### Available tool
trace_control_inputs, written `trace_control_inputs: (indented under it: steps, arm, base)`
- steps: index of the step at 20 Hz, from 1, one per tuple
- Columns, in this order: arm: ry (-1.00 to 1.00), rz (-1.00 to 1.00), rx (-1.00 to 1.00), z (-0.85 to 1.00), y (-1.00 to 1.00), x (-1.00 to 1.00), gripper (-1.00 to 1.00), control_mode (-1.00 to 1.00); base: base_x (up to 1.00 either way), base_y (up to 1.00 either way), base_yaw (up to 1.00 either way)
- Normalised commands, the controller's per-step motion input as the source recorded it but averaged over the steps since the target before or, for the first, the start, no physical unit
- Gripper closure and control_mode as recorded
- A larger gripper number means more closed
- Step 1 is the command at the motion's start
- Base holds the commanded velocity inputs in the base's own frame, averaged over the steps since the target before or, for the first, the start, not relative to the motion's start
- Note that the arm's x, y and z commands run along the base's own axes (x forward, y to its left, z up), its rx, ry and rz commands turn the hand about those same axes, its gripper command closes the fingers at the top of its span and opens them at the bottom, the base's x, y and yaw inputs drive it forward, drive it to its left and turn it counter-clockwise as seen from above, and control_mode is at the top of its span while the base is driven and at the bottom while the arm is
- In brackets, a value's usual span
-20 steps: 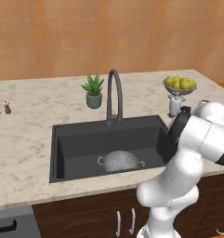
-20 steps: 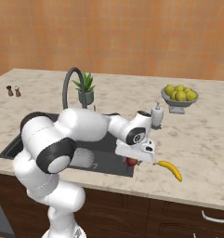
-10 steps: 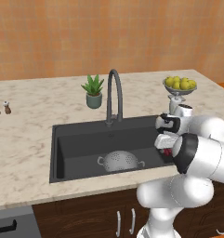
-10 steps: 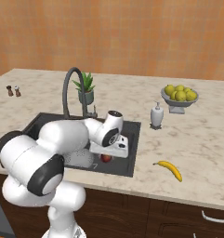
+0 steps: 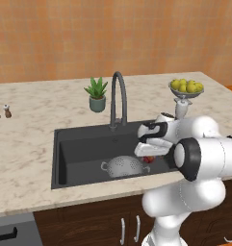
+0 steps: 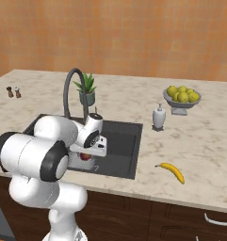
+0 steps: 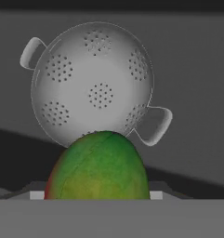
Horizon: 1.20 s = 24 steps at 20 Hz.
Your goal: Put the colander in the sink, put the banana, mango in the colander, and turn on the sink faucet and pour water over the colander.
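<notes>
Mango [image 7: 98, 167], clamped in the gripper [image 5: 148, 153], hangs at the empty colander's [image 7: 92, 83] six o'clock in the sink [image 5: 79, 144], needing release farther over it.

Left base view: behind arm, left side, high, facing forward-down over counter [image 5: 31, 144]; arm at lower right. Right base view: behind arm, right side, same downward tilt, about equally far back; arm at lower left. Both share sink [image 5: 79, 144], faucet [image 5: 118, 98], plant [image 5: 96, 94], fruit bowl [image 5: 186, 88], shakers [image 5: 1, 111], orange wall. Hand view: close, looking down into sink at colander [image 7: 92, 83]; mango [image 7: 98, 169] right before lens, covering colander's near rim.
</notes>
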Motion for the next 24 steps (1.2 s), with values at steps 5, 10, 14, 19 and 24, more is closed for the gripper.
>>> trace_control_inputs:
  steps: [5,10,14,19,24]
  arm:
    - [-0.03,0.03,0.0,-0.31,0.43,0.08,1.0,-1.0]
    - [-0.01,0.0,-0.04,-0.27,0.31,0.14,1.0,-1.0]
    - [0.0,0.0,0.0,-0.36,0.42,0.23,1.0,-1.0]
    - [-0.06,0.0,-0.05,-0.44,0.19,0.44,1.0,-1.0]
    - [-0.15,0.0,-0.11,-0.39,-0.04,0.76,-1.0,-1.0]
  base:
    - [0.0,0.0,0.0]
    - [0.0,0.0,0.0]
    - [0.0,0.0,0.0]
    - [0.0,0.0,0.0]
    - [0.0,0.0,0.0]
